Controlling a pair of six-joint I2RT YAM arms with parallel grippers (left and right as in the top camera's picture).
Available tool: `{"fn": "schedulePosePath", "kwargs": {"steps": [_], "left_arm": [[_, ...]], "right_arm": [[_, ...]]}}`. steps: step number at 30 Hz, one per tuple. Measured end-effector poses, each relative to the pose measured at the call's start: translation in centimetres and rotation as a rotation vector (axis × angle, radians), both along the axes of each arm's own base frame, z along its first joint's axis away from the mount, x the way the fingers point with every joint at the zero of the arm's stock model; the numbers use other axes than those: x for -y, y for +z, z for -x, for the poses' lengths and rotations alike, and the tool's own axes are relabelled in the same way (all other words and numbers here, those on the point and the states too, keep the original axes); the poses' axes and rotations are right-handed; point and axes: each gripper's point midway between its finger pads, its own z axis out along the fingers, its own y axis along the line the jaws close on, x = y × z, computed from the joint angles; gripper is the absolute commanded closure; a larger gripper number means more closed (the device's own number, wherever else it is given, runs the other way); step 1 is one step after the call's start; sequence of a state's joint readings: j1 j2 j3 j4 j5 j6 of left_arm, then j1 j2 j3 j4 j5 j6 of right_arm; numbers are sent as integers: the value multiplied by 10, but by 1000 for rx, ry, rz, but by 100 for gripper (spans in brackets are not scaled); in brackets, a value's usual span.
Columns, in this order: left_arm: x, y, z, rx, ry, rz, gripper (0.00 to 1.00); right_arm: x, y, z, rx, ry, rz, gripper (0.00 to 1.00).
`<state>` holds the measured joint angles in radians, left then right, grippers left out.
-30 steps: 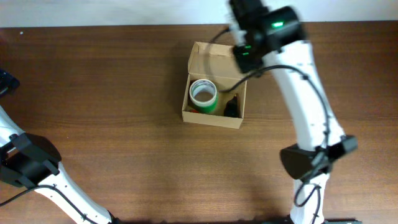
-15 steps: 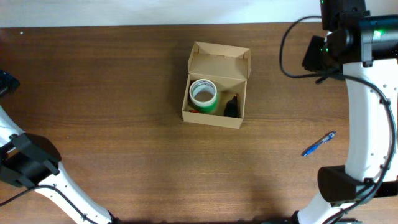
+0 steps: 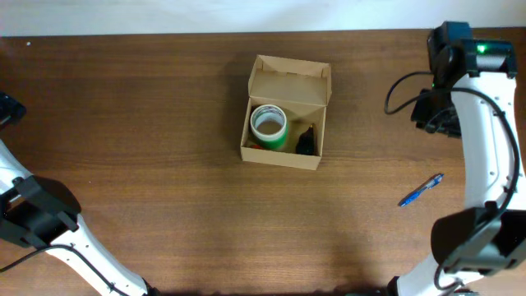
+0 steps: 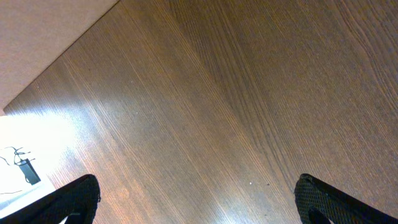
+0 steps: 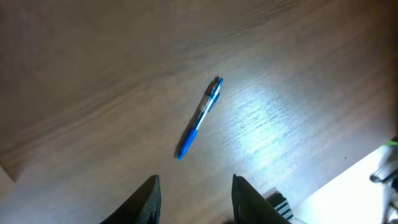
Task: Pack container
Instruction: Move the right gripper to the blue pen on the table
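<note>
Right arm [image 3: 485,140]: white links, black joints, green light, black cable.
Left arm [image 3: 94,265]: white link, black joint.

A blue pen [image 3: 421,190] lies near the right gripper [image 3: 438,117], base-side; the open container [image 3: 288,82], seemingly holding a tape roll [image 3: 268,123], sits well left.

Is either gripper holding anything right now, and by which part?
Nothing is held. The right gripper is open above the blue pen, which lies on the table; the left gripper is open and empty too.
</note>
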<state>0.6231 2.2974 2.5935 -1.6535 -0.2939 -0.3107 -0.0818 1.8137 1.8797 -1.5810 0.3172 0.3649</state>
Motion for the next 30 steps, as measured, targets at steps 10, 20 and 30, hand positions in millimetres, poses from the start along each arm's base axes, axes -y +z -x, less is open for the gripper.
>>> {"fn": "schedulePosePath", "kwargs": {"steps": [10, 20, 30], "left_arm": [[0, 0, 0, 0, 0, -1, 0], [0, 0, 0, 0, 0, 0, 0], [0, 0, 0, 0, 0, 0, 0]], "right_arm": [[-12, 15, 69, 176, 5, -55, 36], [4, -62, 94, 268, -381, -196, 47], [-1, -140, 75, 169, -563, -318, 57]]}}
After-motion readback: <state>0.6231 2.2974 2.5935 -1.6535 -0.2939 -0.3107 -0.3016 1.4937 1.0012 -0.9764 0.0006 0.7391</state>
